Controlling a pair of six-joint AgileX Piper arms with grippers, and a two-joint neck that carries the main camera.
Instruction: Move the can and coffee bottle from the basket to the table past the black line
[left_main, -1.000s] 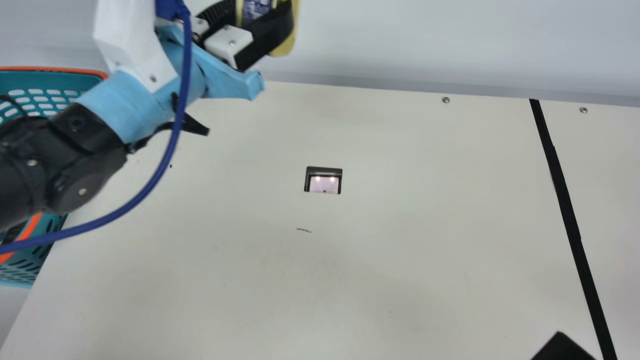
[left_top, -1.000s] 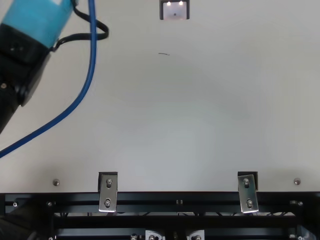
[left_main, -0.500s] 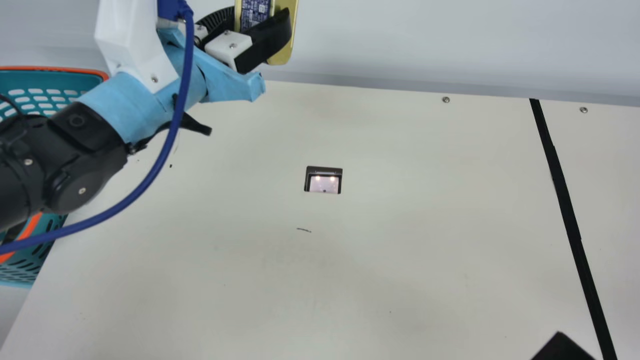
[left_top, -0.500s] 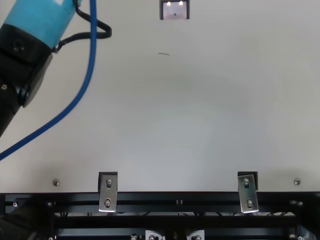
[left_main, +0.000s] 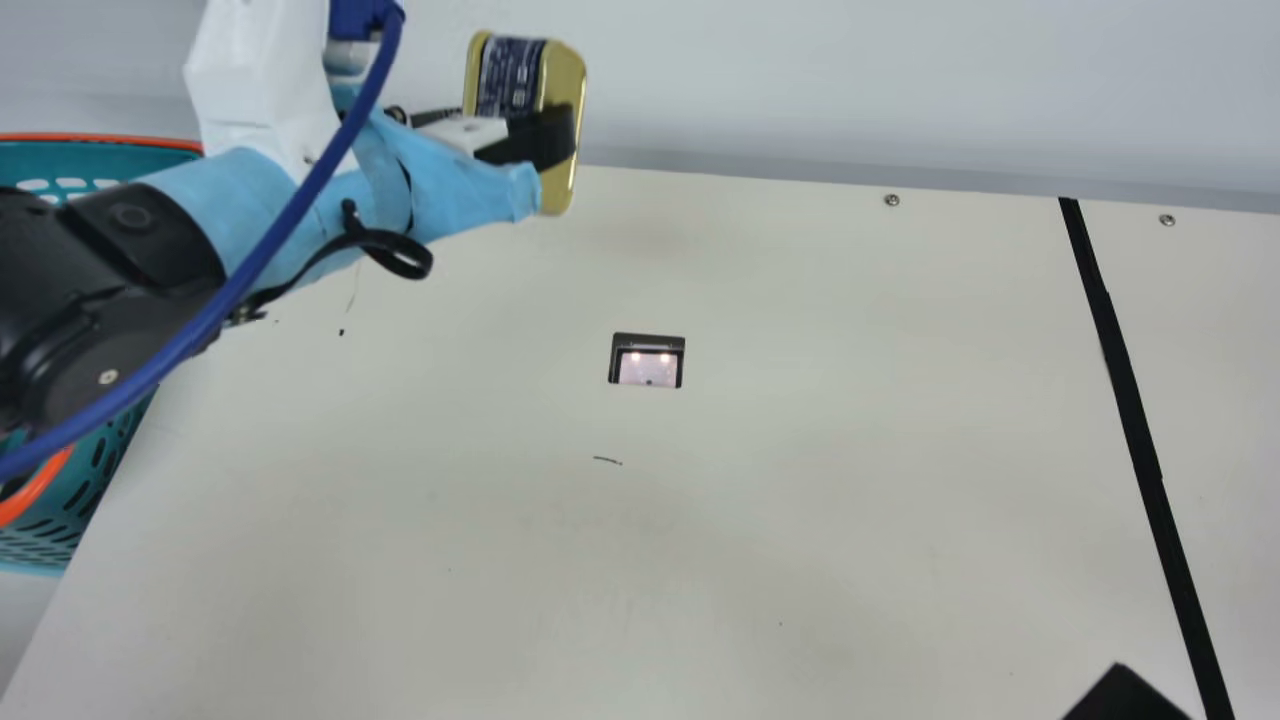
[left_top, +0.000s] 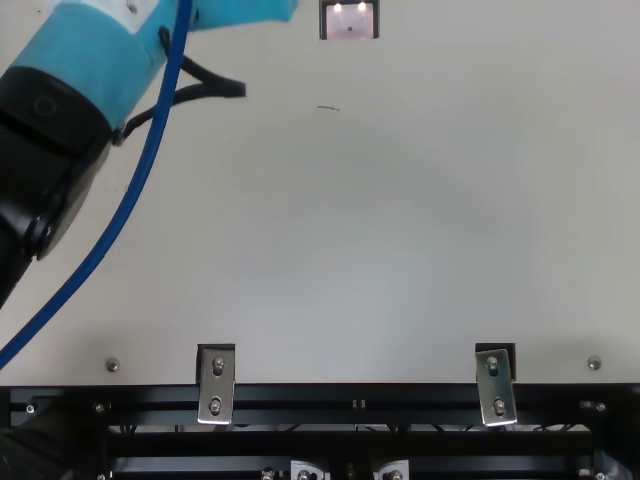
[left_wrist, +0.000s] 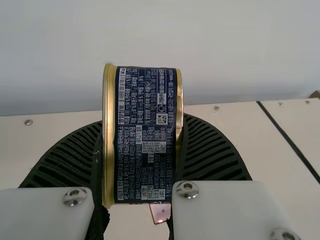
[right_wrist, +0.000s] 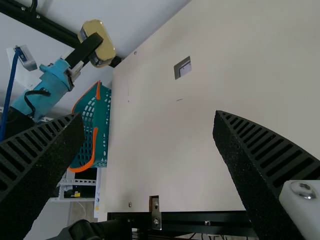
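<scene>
Table (left_main: 700, 550): broad, pale; open span likely leaves room for carry.
Black line (left_main: 1140, 420): far side from basket.
Basket (right_wrist: 103, 125): at table's left edge, probably for left arm's reach.
Right gripper (right_wrist: 148, 120): fingers wide apart, probably spare, giving left arm room.
Left gripper (left_wrist: 143, 125): clamped on can (left_main: 510, 75) across flat ends, likely for steady grip; can raised, short of line, probably for clearance.

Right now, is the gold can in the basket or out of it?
Out. My left hand grips the can between its two fingers, up in the air, right of the basket in the main view.
</scene>
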